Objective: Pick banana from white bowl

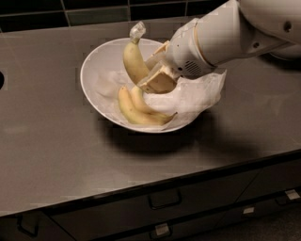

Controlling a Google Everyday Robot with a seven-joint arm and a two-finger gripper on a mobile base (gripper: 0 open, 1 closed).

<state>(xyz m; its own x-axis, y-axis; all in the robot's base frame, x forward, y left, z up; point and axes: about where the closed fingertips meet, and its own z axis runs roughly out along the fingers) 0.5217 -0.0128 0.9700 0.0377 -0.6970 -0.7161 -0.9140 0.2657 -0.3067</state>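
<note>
The white bowl [94,87] sits on the dark counter, lined with crumpled white paper that spills over its right rim. My gripper [153,75] comes in from the upper right and is shut on the banana [133,61], a plump pale-yellow one with a whitish wrap at its stem tip. The banana is lifted clear of the bowl's bottom, stem pointing up. Its lower end is hidden behind the fingers [157,81].
Two slimmer joined bananas [138,109] lie in the bowl under the gripper. The dark counter [51,150] has a front edge with drawers [164,200] below. A dark tiled wall [94,9] runs along the back.
</note>
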